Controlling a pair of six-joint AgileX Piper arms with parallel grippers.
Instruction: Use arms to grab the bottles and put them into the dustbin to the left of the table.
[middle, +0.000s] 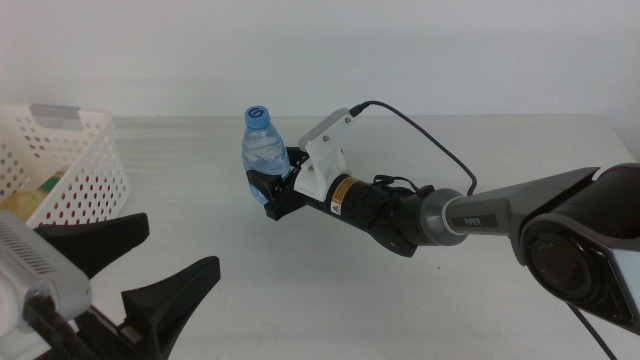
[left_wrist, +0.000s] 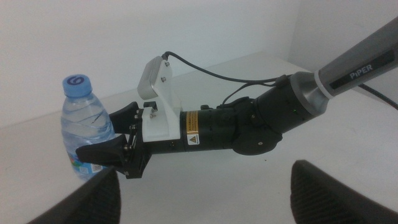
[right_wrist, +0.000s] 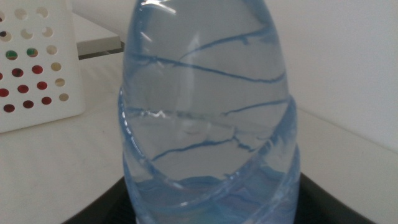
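Grasp step: right gripper (middle: 268, 188) fingers clamp the water bottle (middle: 262, 140), upright on the table (middle: 400, 300) at frame centre. Left gripper (middle: 150, 270) waits lower left, fingers wide. Next: open, leave the bottle standing, back away.

You get bright, even, diffuse light with only faint soft shadows on the white counter (middle: 400, 300). In the right wrist view the bottle (right_wrist: 208, 124) sits so close it looks soft, with small glints. The left hand (middle: 150, 270) is blurred at the frame's bottom edge.
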